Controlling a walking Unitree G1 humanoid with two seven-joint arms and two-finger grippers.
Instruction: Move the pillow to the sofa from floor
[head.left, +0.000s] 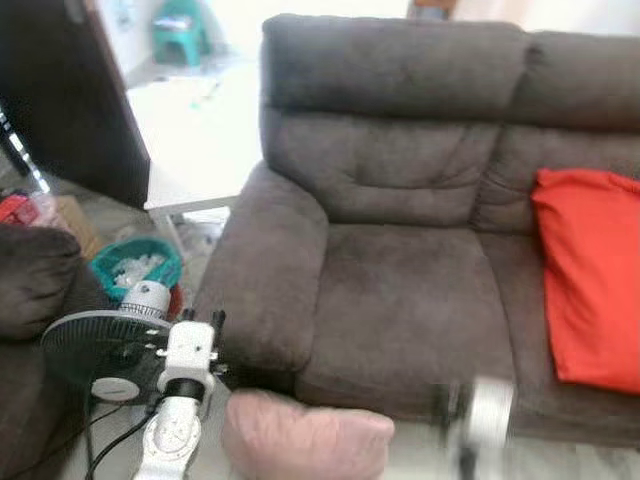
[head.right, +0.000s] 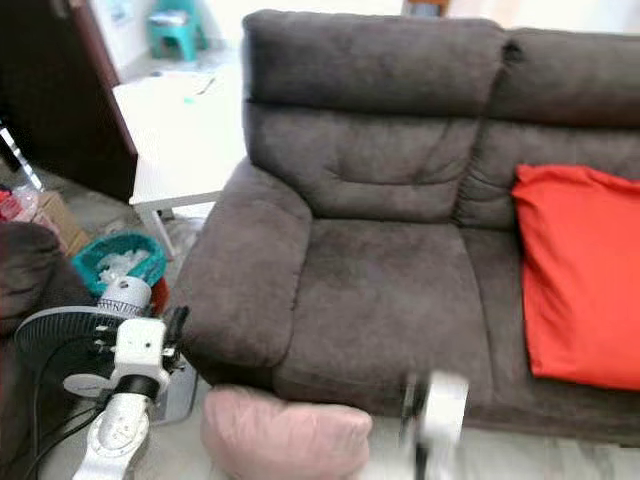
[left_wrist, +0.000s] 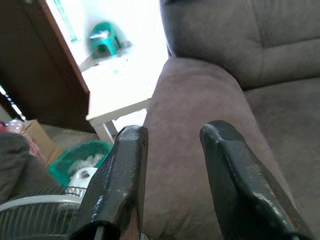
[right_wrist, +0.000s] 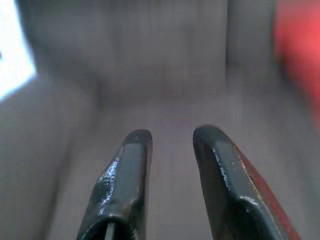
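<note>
Left eye view looks down at a big dark grey sofa (head.left: 400, 250) with soft, fuzzy cloth; a pink pillow (head.left: 305, 437) lies on the floor, touching the front of the sofa just below its arm; a red pillow (head.left: 590, 285) leans on the sofa's seat and back, far over on the robot's right; beside the sofa arm stands a white table (head.left: 195, 140); near it sits a teal basket (head.left: 135, 265) full of white scraps, and a black round fan (head.left: 100, 350) stands on the floor in front of it; a green stool (head.left: 182, 30) sits far back in the bright room; a dark wooden panel (head.left: 70, 100) stands at the left.

The left gripper (left_wrist: 172, 137) hangs beside the sofa arm, just left of the pink pillow; its two black fingers are spread apart and hold nothing; the right gripper (right_wrist: 170, 135) is blurry, in front of the sofa seat; its fingers are apart too, with nothing between them.
</note>
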